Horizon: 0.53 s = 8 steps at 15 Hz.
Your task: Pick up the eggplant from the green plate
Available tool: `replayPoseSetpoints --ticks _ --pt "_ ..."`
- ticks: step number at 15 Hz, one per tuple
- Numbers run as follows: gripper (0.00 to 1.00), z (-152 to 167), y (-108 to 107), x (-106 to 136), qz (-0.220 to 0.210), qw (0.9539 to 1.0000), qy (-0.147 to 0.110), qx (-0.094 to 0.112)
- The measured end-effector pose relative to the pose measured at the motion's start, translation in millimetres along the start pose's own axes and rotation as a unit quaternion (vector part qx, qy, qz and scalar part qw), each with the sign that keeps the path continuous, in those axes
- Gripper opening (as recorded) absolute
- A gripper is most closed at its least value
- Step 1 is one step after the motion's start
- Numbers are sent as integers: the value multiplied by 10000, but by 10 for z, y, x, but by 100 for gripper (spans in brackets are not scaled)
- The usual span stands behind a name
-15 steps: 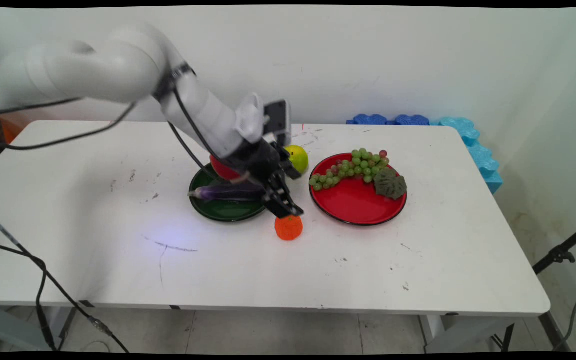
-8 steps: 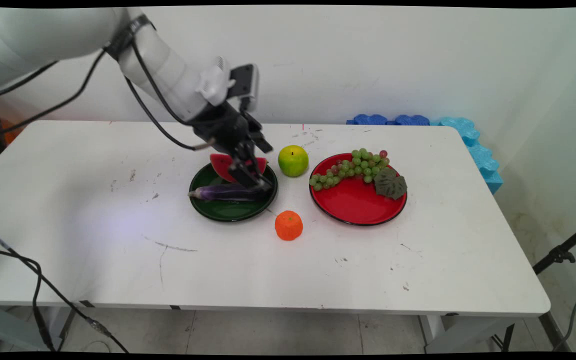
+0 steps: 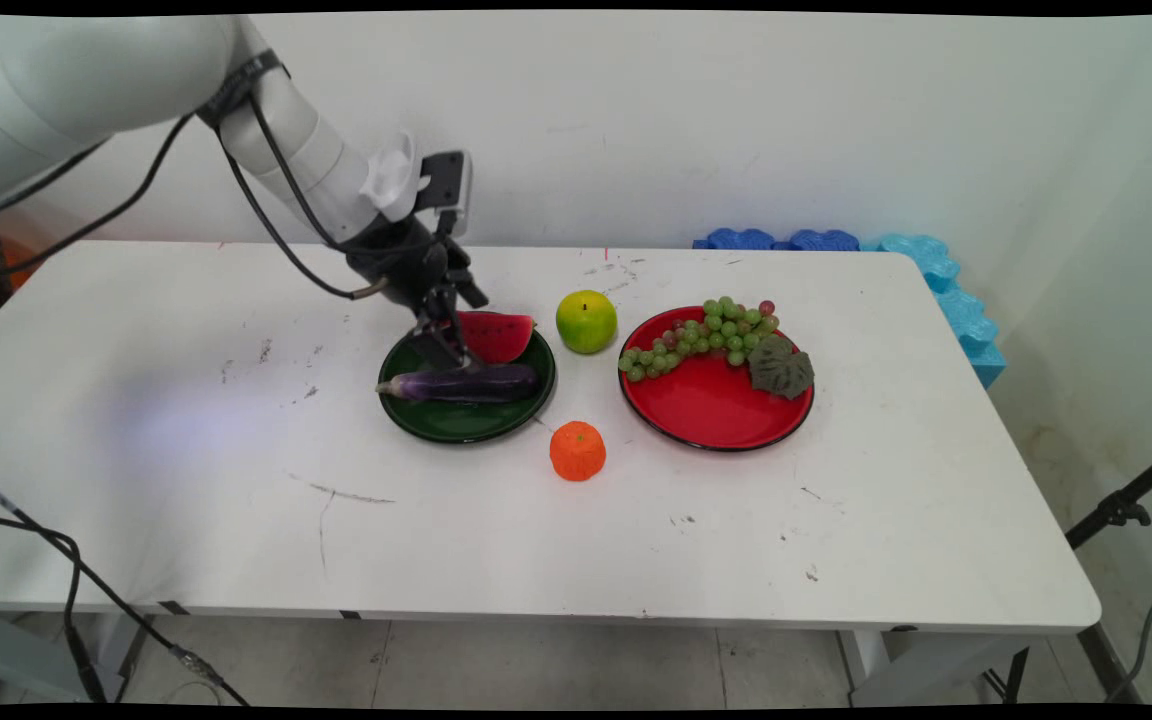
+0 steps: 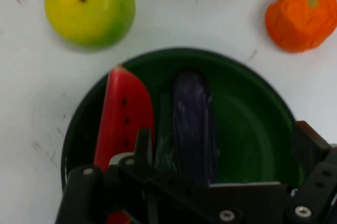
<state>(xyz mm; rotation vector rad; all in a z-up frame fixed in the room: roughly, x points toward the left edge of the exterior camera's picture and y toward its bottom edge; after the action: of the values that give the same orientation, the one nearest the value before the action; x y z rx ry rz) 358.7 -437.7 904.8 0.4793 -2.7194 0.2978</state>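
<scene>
My gripper (image 3: 441, 350) hangs open well above the back left part of a dark green plate (image 3: 466, 432). On that plate lie a purple eggplant (image 3: 466, 383) and a red watermelon slice (image 3: 496, 335). In the hand view the eggplant (image 4: 192, 119) lies between my two fingers, and the watermelon slice (image 4: 124, 113) sits by the left finger on the green plate (image 4: 253, 71). Nothing is held. A green apple (image 3: 586, 321) stands right of the plate and an orange (image 3: 577, 450) in front of it; the hand view also shows the apple (image 4: 89, 6) and the orange (image 4: 300, 13).
A red plate (image 3: 716, 425) further right carries green grapes (image 3: 706, 335) and a dark leaf (image 3: 779, 367). Blue foam blocks (image 3: 836, 240) line the table's far right corner. Black cables hang from the arm at the left.
The gripper has left the orange and swung back and left across the green plate to its back left part. The watermelon slice is now uncovered. No object has moved.
</scene>
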Motion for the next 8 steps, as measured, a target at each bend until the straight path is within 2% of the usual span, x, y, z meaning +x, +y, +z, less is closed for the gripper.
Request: replayPoseSetpoints --ticks 8 --pt "100 420 -136 -391 -323 9990 -256 -159"
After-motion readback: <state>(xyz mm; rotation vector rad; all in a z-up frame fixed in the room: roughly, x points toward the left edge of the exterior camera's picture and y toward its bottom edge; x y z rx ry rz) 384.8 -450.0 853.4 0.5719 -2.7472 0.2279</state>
